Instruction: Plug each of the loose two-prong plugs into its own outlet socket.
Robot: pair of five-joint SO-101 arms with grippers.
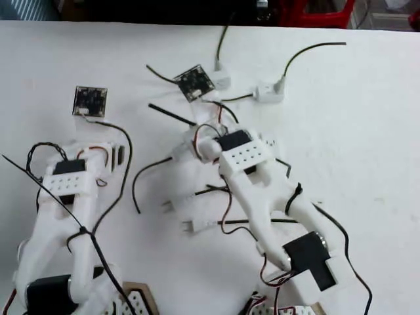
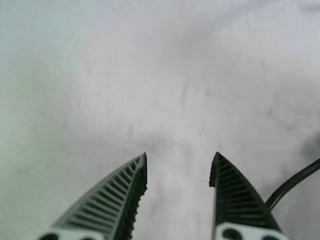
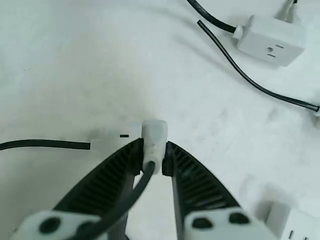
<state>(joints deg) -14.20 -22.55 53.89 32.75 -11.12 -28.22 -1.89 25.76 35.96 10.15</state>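
A white moulded plastic plug is clamped in the ribbed black right gripper, right at a boxy white outlet socket. The left gripper is held parted over the open matte white table, with a smooth black cord just beside it.

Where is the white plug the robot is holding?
The white plug is pinched in the right gripper, near the middle of the table in the high view, with a white outlet socket lying right beside it.
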